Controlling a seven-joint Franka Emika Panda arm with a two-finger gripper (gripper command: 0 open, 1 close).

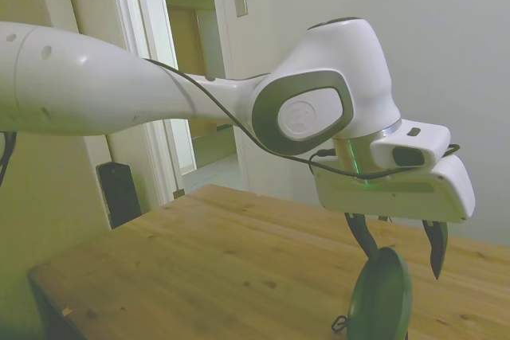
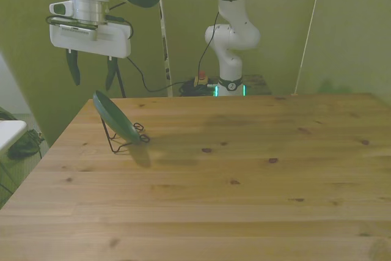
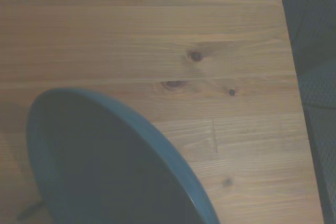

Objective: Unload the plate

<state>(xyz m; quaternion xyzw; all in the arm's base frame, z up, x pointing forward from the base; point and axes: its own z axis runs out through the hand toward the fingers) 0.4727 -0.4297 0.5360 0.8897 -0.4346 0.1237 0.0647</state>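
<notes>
The dark green plate (image 2: 116, 117) leans tilted in a thin black wire stand (image 2: 125, 139) on the wooden table (image 2: 244, 169), near the front view's left edge. In the side view the plate (image 1: 382, 296) stands at the lower right. My gripper (image 2: 91, 73) hangs open just above the plate's upper rim, fingers pointing down and apart from it. In the side view the gripper (image 1: 402, 251) straddles the space over the plate's top, holding nothing. The wrist view shows the plate (image 3: 105, 166) from close by over the table planks.
The table's edge (image 3: 289, 77) runs close beside the plate, with floor beyond it. A doorway and a dark speaker (image 1: 119, 193) stand behind the table in the side view. A cable trails from the arm toward the robot base (image 2: 229, 84).
</notes>
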